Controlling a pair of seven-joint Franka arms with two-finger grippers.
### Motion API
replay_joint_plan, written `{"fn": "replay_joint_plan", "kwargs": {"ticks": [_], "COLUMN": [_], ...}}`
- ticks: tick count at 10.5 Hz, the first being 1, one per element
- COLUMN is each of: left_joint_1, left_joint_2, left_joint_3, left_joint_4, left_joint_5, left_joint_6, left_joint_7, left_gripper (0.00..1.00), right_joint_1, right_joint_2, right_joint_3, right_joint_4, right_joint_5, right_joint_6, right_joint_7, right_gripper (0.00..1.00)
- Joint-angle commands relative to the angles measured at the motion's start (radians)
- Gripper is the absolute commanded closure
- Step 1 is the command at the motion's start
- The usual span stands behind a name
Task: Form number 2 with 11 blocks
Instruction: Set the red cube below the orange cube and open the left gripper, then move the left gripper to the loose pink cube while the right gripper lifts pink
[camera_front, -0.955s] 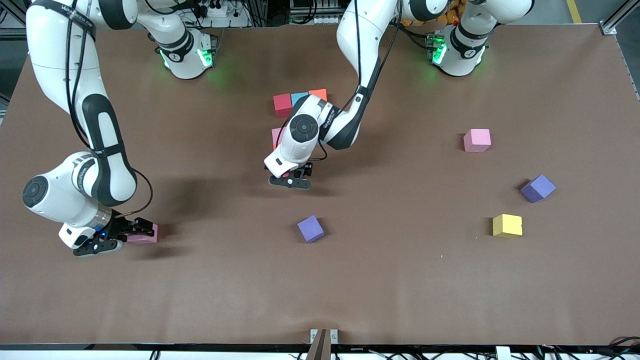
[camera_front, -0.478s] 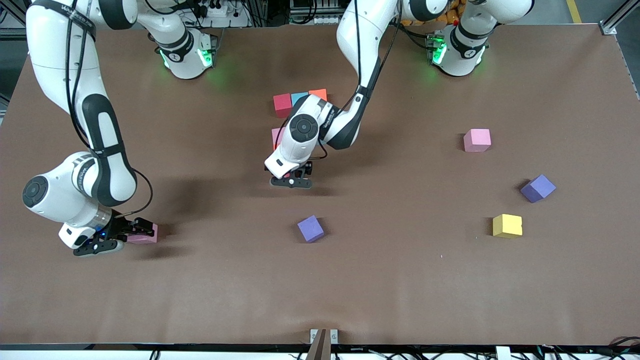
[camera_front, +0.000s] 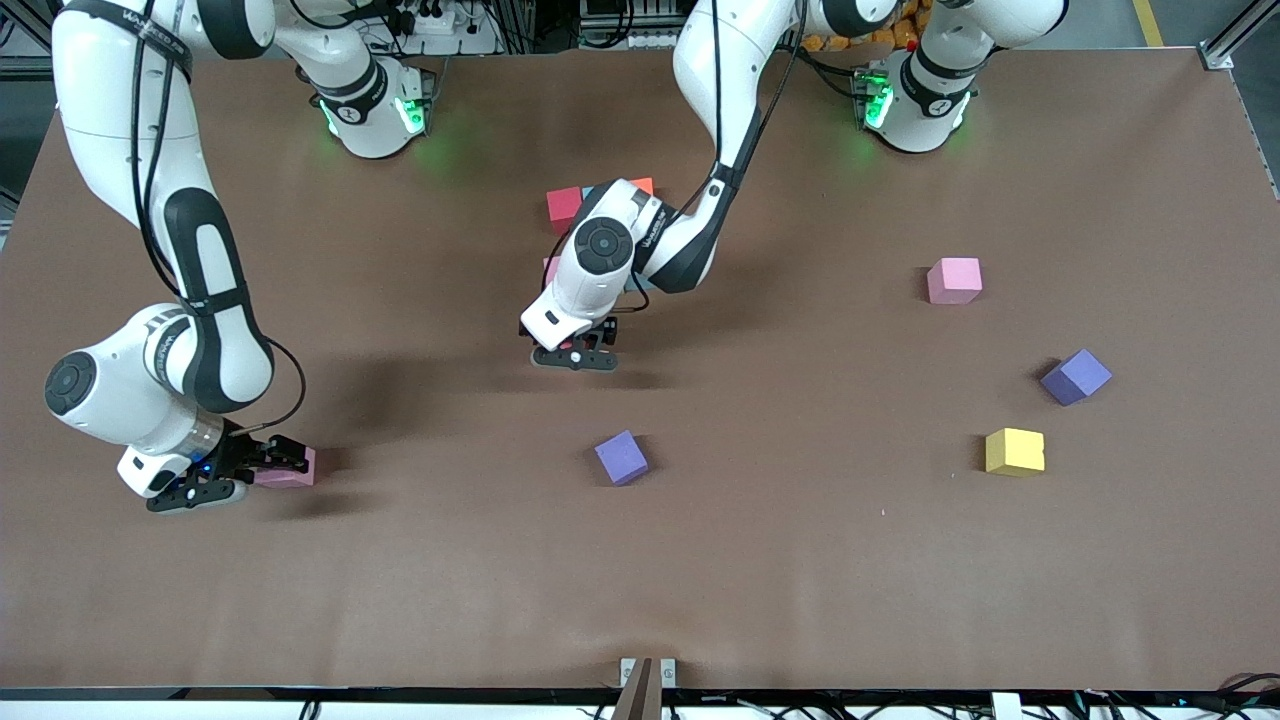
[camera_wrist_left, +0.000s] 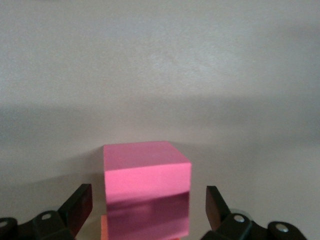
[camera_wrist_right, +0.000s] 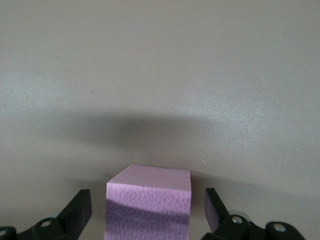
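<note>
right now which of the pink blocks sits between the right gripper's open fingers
The pink block at the right arm's end of the table, flanked by the open right gripper. Another pink block sits alone toward the left arm's end, and the left gripper straddles a third.

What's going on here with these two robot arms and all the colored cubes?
Both arms are working with foam cubes on the brown table. The left gripper sits open around a bright pink cube at the near end of a cluster of cubes mid-table. The right gripper is open around a pale pink cube at its end. Another pink cube, a yellow cube and two purple cubes lie loose.
</note>
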Motion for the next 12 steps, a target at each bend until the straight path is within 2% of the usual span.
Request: {"fn": "replay_joint_plan", "kwargs": {"ticks": [1,3,4,6,10,12], "left_joint_1": [-0.041,-0.072,-0.077,-0.078,-0.068,-0.007], "left_joint_2": [-0.031,-0.084,-0.113,-0.147,-0.186,-0.244], "left_joint_3": [0.068,0.136,0.183,0.278,0.484,0.504], "left_joint_4": [0.019,0.013,0.001,-0.001,-0.004,-0.004], "left_joint_5": [-0.034,-0.03,-0.029,-0.023,0.014,0.119], "left_joint_6": [-0.024,-0.028,-0.075,-0.192,-0.413,-0.532], "left_joint_7": [-0.02,-0.018,-0.014,0.011,0.117,0.128], "left_gripper": [0.0,0.0,0.0,0.0,0.0,0.0], "right_joint_1": [-0.013,-0.022,-0.022,-0.019,-0.01,-0.004], "right_joint_2": [-0.008,-0.002,-0.001,0.006,0.007,-0.005], "right_joint_3": [0.005,0.005,0.005,0.005,0.005,0.003], "right_joint_4": [-0.004,-0.002,-0.005,-0.012,-0.012,-0.01], "right_joint_5": [0.022,0.027,0.033,0.103,0.104,0.09], "right_joint_6": [-0.004,0.005,0.007,0.004,-0.006,-0.009], "right_joint_7": [-0.094,-0.134,-0.123,-0.102,-0.047,-0.106], "right_gripper": [0.0,0.0,0.0,0.0,0.0,0.0]}}
